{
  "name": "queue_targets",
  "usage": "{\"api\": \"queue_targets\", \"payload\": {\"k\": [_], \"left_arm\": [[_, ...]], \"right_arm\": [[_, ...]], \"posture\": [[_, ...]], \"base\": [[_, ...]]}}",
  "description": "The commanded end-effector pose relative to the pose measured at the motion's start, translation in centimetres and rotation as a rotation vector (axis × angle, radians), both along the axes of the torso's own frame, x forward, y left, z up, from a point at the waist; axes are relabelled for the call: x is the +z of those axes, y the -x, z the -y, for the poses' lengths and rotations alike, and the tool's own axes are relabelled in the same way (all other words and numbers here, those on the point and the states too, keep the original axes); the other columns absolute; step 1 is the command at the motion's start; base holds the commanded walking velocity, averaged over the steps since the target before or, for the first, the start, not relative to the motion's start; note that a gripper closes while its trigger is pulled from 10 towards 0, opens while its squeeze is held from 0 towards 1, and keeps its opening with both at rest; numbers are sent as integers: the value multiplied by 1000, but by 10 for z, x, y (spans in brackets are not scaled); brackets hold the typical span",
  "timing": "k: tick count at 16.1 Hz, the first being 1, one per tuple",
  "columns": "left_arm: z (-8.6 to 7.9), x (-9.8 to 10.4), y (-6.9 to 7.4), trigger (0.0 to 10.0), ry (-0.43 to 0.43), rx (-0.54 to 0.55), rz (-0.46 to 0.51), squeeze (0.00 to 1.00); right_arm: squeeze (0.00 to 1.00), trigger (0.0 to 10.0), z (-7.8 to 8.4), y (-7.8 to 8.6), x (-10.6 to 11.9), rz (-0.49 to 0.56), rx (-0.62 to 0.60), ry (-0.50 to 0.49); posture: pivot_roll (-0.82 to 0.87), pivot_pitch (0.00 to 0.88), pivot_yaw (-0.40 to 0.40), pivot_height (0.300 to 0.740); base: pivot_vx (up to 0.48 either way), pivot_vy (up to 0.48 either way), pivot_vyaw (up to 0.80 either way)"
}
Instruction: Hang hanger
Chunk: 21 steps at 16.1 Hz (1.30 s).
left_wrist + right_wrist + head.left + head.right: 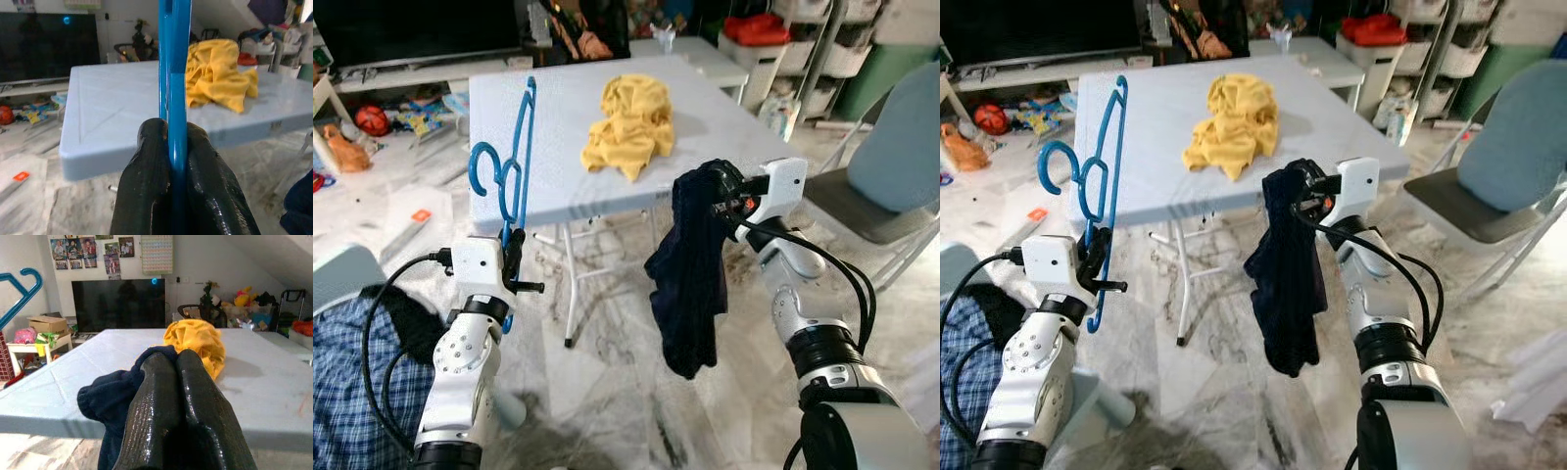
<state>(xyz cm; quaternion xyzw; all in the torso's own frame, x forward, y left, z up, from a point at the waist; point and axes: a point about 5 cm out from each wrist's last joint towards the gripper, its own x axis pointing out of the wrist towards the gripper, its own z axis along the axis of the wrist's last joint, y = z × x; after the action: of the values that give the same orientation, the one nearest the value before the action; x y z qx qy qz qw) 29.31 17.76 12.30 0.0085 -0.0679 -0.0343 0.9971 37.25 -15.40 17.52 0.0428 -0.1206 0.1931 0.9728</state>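
Holding the blue hanger (514, 166) upright in our left gripper (512, 257), fingers clamped tight on its lower bar, hook curling toward 9 o'clock, just off the near-left corner of the grey folding table (558, 108). Our right gripper (722, 199) is pinched shut on a dark navy garment (690, 269) that dangles at about 3 o'clock from the hanger, well apart from it. A yellow cloth (628, 122) sits bunched on the tabletop at 12 o'clock.

Worry here, honestly: we're gripping one thin bar, so the hanger could probably swivel in the fingers once any cloth weight lands on it. The garment hangs as a lump, no visible opening, so threading could snag or drag it off. Swinging either arm inward might also clip the table edge.
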Motion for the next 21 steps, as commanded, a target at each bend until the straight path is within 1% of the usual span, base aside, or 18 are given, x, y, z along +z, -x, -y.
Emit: {"api": "queue_targets", "payload": {"k": [1, 5, 6, 7, 10, 12, 14, 15, 19, 21], "left_arm": [[-1, 7, -2, 10000, 0, 2, 31, 0], [-7, 10, -6, 10000, 10, 18, 44, 0], [-7, 11, -7, 10000, 11, 21, 45, 0], [-7, 11, -7, 10000, 12, 23, 47, 0], [-3, 20, -5, 10000, 13, 19, 80, 0], [-2, 22, -6, 10000, 12, 20, 85, 0], [-3, 21, -8, 10000, 13, 30, 84, 0], [-3, 21, -8, 10000, 14, 31, 83, 0], [-4, 21, -8, 10000, 19, 41, 83, 0], [-5, 23, -9, 10000, 21, 47, 88, 0]], "right_arm": [[0, 0, -5, -3, 19, 72, 10, -6], [0, 0, -8, -3, 20, 77, 14, -4], [0, 4784, -9, -3, 20, 79, 12, -1], [0, 10000, -9, -3, 21, 81, 15, 6], [0, 10000, -10, -4, 28, 101, 14, 29], [0, 10000, -11, -6, 32, 101, 19, 36], [0, 10000, -15, -6, 35, 117, 33, 70], [0, 10000, -15, -6, 35, 116, 33, 66], [0, 10000, -17, -7, 36, 111, 35, 54], [0, 10000, -18, -8, 37, 115, 39, 54]], "posture": [[-49, 0, -5, 740], [-50, 0, -2, 740], [-51, 0, -1, 740], [-53, 0, 2, 740], [-59, 0, 7, 740], [-59, 0, 3, 740], [-60, 0, -1, 740], [-60, 0, -1, 740], [-58, 0, -4, 740], [-58, 0, -5, 740]], "base": [[368, 0, 0], [416, 0, 0], [431, 0, 0], [454, 0, 0], [467, 0, 0], [469, 0, 0], [469, 0, 0], [469, 0, 0], [469, 0, 683], [469, 0, 0]]}}
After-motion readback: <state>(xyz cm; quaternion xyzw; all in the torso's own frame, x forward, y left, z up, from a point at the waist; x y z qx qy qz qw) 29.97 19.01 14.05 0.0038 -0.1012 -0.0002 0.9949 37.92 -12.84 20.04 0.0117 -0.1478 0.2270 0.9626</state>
